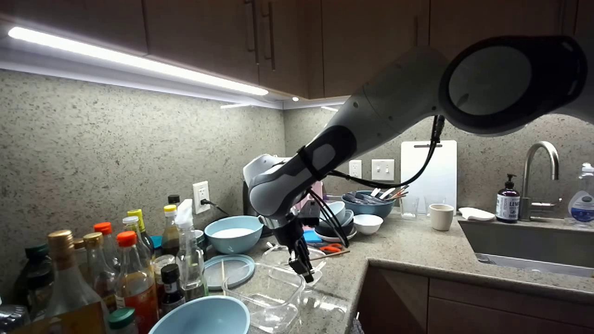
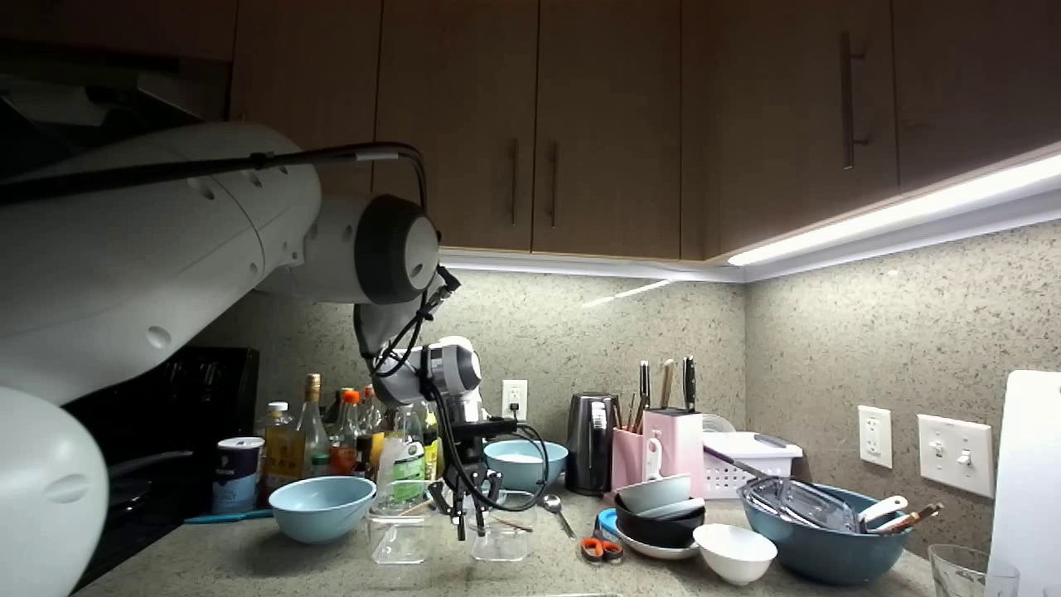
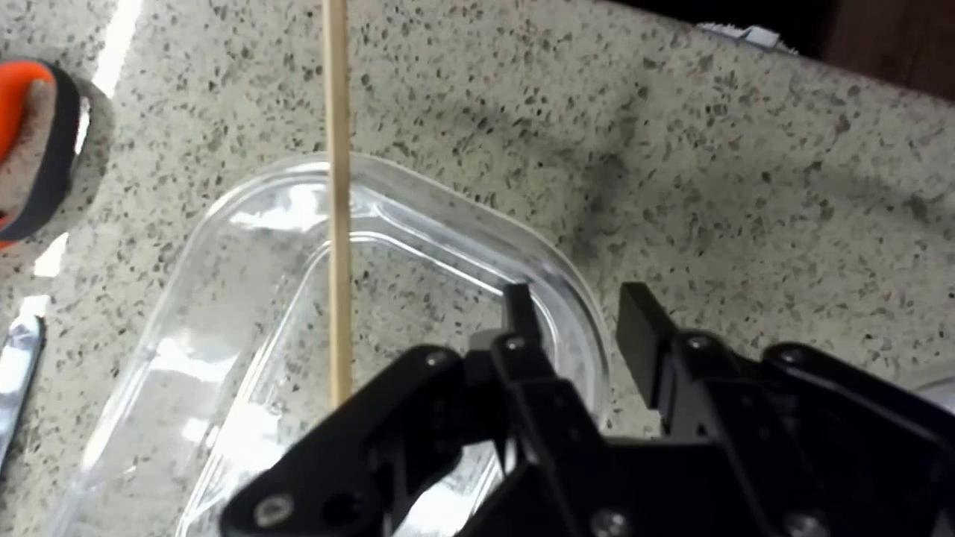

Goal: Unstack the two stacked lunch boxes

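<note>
Two clear plastic lunch boxes stand apart, side by side on the counter. The box nearer the knife block (image 2: 502,549) also fills much of the wrist view (image 3: 194,365) and shows in an exterior view (image 1: 280,254). The box nearer the bottles (image 2: 401,547) shows in an exterior view (image 1: 271,308); only its edge shows in the wrist view (image 3: 936,391). My gripper (image 3: 576,302) is open and empty. In the wrist view one finger overlaps the inside of the first box's corner and the other lies outside its rim. I cannot tell whether they touch it.
A wooden stick (image 3: 339,224) lies across the first box. Orange scissors (image 2: 600,549), a spoon (image 2: 559,514) and stacked bowls (image 2: 659,522) stand beyond. A blue bowl (image 2: 322,506) and several bottles (image 1: 134,273) stand on the other side. The counter edge (image 1: 357,297) is close.
</note>
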Robot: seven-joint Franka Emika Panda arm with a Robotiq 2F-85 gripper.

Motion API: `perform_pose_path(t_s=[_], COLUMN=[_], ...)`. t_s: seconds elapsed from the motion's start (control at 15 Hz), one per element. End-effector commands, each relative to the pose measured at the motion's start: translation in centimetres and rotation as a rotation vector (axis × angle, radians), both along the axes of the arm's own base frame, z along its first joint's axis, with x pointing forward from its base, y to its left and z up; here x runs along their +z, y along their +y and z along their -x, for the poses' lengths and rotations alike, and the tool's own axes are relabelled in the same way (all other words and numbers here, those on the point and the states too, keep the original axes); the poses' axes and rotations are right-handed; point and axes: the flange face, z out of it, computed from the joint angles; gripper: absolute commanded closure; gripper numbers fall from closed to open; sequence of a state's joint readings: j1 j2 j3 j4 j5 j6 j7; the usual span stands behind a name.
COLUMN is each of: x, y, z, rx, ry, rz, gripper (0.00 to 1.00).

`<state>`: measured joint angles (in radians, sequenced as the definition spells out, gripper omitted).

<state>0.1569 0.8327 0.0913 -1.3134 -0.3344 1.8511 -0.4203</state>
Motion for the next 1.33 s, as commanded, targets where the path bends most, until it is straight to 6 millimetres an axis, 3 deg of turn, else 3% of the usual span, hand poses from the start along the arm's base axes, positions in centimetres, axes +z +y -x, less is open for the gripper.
perform_pose_path(t_s=[0.0,0.13,0.33,0.67,1.0,1.07,1.13,1.27], x=[-0.4,-0.2,1.9,7.6,14.1,15.0,13.7,15.0], y=[-0.8,-1.0,-0.3,1.6,4.1,4.5,4.5,5.1], z=[0.0,-0.1,-0.3,-0.9,0.7,1.0,-0.9,-0.1], rx=[-0.026,-0.039,-0.029,-0.004,-0.039,-0.061,-0.033,-0.050], ry=[0.050,0.051,-0.008,-0.159,-0.348,-0.402,-0.334,-0.374], rz=[-0.023,-0.017,0.005,0.014,0.008,0.019,-0.006,0.001], gripper=[0.34,0.22,0.03,0.00,0.00,0.00,0.00,0.00])
